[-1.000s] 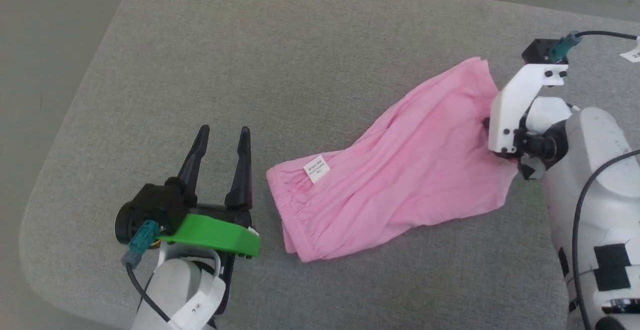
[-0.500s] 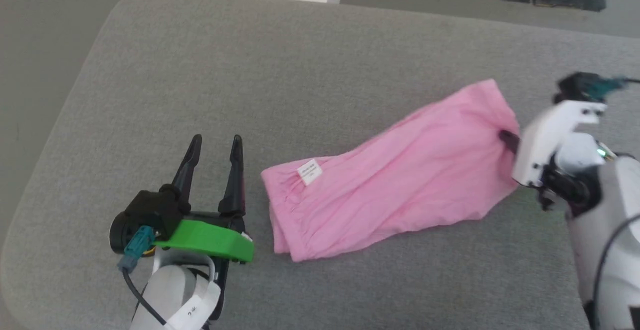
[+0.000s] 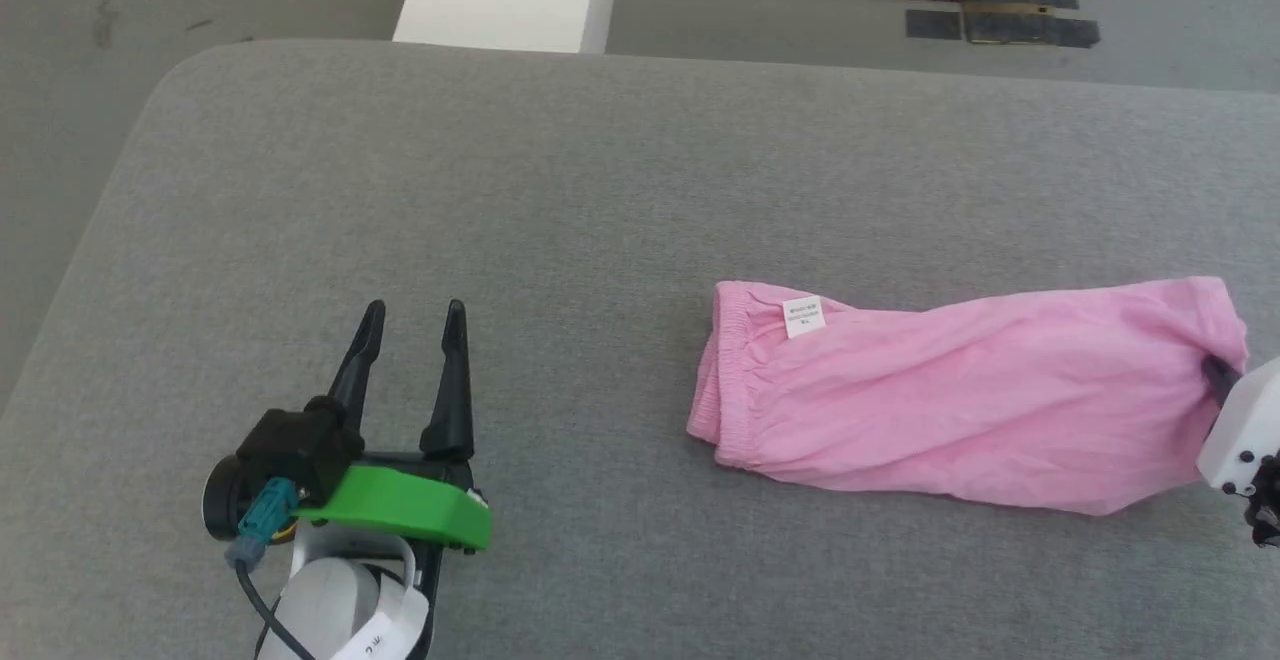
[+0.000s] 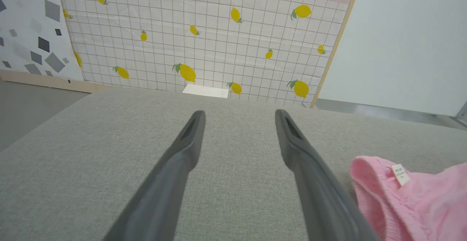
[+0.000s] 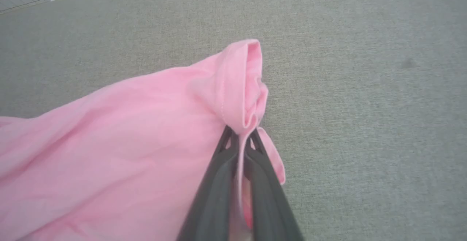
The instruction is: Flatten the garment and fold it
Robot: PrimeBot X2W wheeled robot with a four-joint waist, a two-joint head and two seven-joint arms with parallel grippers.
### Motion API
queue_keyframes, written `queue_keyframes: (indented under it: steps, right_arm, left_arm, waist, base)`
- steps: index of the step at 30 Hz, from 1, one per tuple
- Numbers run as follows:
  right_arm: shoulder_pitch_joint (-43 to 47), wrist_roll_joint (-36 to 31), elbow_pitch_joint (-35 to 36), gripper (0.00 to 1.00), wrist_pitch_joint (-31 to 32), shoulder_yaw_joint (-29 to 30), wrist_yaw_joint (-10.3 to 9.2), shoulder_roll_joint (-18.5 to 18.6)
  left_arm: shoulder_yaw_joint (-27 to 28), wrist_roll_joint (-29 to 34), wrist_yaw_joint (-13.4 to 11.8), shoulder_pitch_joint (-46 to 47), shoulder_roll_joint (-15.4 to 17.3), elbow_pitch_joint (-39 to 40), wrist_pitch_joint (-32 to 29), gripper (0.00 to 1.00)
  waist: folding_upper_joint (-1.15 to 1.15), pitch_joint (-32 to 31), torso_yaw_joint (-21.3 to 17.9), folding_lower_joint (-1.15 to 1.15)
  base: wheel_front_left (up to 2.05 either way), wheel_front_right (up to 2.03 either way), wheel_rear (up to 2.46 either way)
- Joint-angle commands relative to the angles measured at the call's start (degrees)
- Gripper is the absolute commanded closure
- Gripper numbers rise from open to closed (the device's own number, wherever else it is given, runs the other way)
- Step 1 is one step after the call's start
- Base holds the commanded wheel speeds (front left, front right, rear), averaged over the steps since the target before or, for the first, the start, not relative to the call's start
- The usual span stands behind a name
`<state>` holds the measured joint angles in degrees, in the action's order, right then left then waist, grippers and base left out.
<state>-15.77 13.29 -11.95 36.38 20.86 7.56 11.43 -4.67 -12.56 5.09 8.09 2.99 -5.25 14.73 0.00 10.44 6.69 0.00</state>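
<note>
Grey fabric is covering the worktop [image 3: 500, 190], where the garment [image 3: 960, 420] is lying stretched out on the robot's right side, waistband [image 3: 725, 390] and white label [image 3: 803, 316] at its inner end. The right gripper [image 5: 239, 138] is pinching the hem end between tightly pressed jaws (likely to pull the cloth taut for flattening), while the left gripper [image 3: 415, 308] is sitting well apart, jaws spread and empty.

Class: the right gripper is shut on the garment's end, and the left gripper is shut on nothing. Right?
No. The left gripper is open, jaws apart, holding nothing; the left wrist view shows it. The right gripper is shut on the garment at its end.
</note>
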Motion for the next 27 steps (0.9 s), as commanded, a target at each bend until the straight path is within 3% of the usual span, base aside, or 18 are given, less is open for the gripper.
queue_keyframes:
  steps: [1, 8, 14, 20, 27]
  right_arm:
    - [0.8, -1.5, 1.7, 1.00, 0.1, 0.0, -0.08, -0.2]
    - [1.7, -4.2, 8.0, 1.00, 0.9, -4.3, -0.08, -0.7]
    - [1.2, -6.8, 14.4, 1.00, 2.6, -12.1, -0.08, 0.8]
    - [-1.6, -6.7, 19.0, 1.00, 7.4, -26.6, -0.08, 1.3]
    - [-8.4, -5.8, 12.6, 1.00, 9.5, -41.7, -0.08, 0.2]
  left_arm:
    - [0.3, 0.4, 0.3, -0.9, -0.1, -0.2, 0.3, 0.00]
    - [0.6, 0.8, 0.7, -1.4, -0.1, -0.6, 0.3, 0.00]
    - [0.0, 0.6, 0.8, -1.2, -0.1, -1.0, 0.3, 0.00]
    - [0.3, 0.9, 0.6, -1.5, -0.1, -0.9, 0.3, 0.00]
    - [-0.2, 0.6, 0.6, -0.5, -0.1, -0.6, 0.3, 0.00]
  waist:
    - [0.00, -0.6, -1.1, 0.00]
    - [0.00, -0.9, -1.9, 0.00]
    - [0.00, -1.5, -0.5, 0.00]
    - [0.00, -1.9, 0.6, 0.00]
    - [0.00, -0.6, 2.2, 0.00]
  base:
    - [0.00, 0.00, 0.00]
    - [0.00, 0.00, 0.00]
    - [0.00, 0.00, 0.00]
    - [0.00, 0.00, 0.00]
    - [0.00, 0.00, 0.00]
